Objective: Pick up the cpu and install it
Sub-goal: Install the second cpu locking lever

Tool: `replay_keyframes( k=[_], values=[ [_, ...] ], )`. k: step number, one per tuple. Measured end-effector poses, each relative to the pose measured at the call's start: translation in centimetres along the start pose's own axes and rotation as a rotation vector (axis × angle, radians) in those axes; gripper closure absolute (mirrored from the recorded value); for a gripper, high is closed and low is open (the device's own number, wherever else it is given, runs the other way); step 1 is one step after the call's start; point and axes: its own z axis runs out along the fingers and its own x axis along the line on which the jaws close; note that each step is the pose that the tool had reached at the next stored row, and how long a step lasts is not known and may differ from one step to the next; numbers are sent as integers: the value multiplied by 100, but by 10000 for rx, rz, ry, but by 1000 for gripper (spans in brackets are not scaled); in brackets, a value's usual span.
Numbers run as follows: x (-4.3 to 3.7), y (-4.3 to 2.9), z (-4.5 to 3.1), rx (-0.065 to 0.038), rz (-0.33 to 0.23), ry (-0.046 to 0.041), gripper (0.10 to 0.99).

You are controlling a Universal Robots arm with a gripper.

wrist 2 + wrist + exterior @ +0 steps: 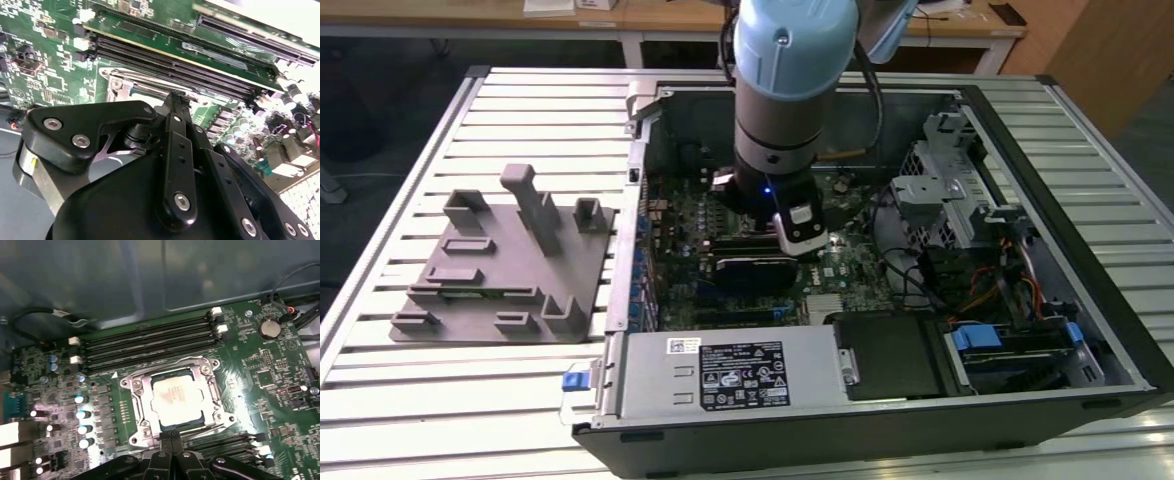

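in the first wrist view the hand (171, 439) has its fingers pressed together, gripping nothing, just beside the socket frame (176, 399). beyond the fingertips the cpu (177, 399) lies flat inside that frame on the green motherboard (250, 370), with the memory slots (150, 342) farther back.

I can't read any print; the power supply label (744, 373) perhaps carries text, too small.

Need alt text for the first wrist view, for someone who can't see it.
A silvery cpu sits in the metal socket frame on a green motherboard. The black hand is just beside the socket, with empty memory slots beyond.
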Motion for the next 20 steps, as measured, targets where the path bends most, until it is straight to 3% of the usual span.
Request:
replay_keyframes(
  k=[10, 13, 20],
  values=[
    [-42, 155, 45, 515, -8, -106, 980],
    [-44, 182, 52, 745, -3, -161, 980],
    [-41, 249, 71, 1387, 5, -317, 980]
  ],
)
